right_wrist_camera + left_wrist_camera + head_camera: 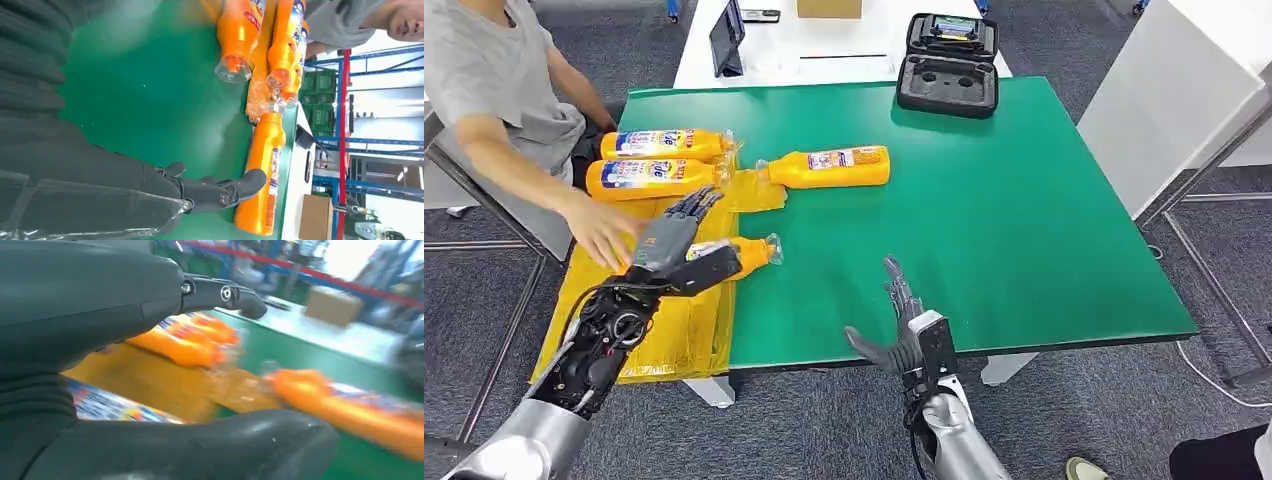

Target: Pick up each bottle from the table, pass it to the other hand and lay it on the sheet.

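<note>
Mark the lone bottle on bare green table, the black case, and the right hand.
Lone bottle (839, 166), head view, on its label side, mid-body.
Black case (947, 84), head view, on the lower tray's foam.
Right hand (908, 325), head view, on the palm, fingers spread.

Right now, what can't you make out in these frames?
- Held bottle: head view, the left hand covers its body and label.
- Left hand's grip: left wrist view, motion blur and the hand's own cover hide it.
- Sheet: head view, left arm and the person's hand cover part.
- Bottle labels: too small to read.
</note>
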